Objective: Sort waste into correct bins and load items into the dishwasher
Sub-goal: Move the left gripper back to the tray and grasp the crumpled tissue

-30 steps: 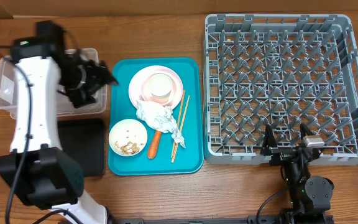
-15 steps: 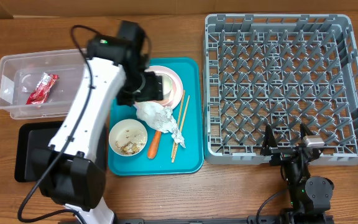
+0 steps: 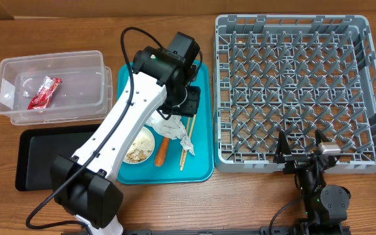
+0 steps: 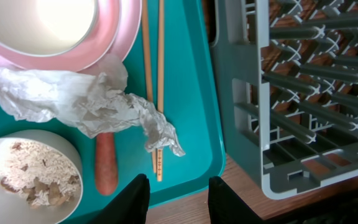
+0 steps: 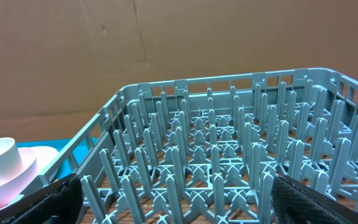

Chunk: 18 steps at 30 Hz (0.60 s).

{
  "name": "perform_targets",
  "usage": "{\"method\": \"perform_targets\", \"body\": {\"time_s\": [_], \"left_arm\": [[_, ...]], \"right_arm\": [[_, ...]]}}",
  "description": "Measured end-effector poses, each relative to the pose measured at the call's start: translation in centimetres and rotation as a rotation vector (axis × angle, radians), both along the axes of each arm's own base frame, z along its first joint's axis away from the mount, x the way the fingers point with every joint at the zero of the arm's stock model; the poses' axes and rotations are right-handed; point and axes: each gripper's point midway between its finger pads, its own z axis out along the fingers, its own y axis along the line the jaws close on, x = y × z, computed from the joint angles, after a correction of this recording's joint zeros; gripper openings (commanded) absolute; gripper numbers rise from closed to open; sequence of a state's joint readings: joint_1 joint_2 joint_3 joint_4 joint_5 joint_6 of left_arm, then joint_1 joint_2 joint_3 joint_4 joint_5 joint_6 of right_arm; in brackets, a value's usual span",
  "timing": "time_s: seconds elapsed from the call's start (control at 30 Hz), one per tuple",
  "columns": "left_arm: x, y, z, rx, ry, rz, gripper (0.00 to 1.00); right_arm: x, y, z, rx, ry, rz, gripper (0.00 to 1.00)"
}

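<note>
My left gripper (image 3: 187, 104) hovers over the teal tray (image 3: 201, 166), hiding the plate and cup from overhead. Its jaws (image 4: 180, 194) stand partly closed, open with nothing between them, above the tray's right half. Below it lie the crumpled tissue (image 4: 86, 102), the carrot (image 4: 105, 171), the chopsticks (image 4: 160, 74), the pink plate (image 4: 120, 37) and the bowl of food scraps (image 4: 30, 180). The red wrapper (image 3: 44, 91) lies in the clear tub (image 3: 5, 72). My right gripper (image 3: 300, 153) rests wide open and empty at the grey dish rack's (image 3: 292, 85) front edge.
The black tray (image 3: 38, 163) sits in front of the clear tub at the left. The rack's wall (image 4: 247, 112) stands close beside the teal tray's right rim. A cardboard wall rises behind the rack (image 5: 216, 162).
The left arm swung right from the clear tub to over the teal tray. The red wrapper now lies in the tub. The left jaws narrowed. The right arm stayed still.
</note>
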State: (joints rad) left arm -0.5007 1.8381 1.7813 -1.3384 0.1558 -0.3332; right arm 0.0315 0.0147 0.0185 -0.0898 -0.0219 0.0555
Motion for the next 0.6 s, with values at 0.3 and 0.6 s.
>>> {"method": "perform_targets", "body": {"time_s": [0.3,0.6], "left_arm": [[0.2,0.1,-0.3,0.019,-0.007,0.039,0.44],[0.4,1.7,-4.4,0.098,0.009,0.184,0.54]], "right_arm": [[0.0,0.0,0.0,0.0,0.0,0.0,1.0],[0.0,0.0,0.0,0.0,0.0,0.0,1.0]]}}
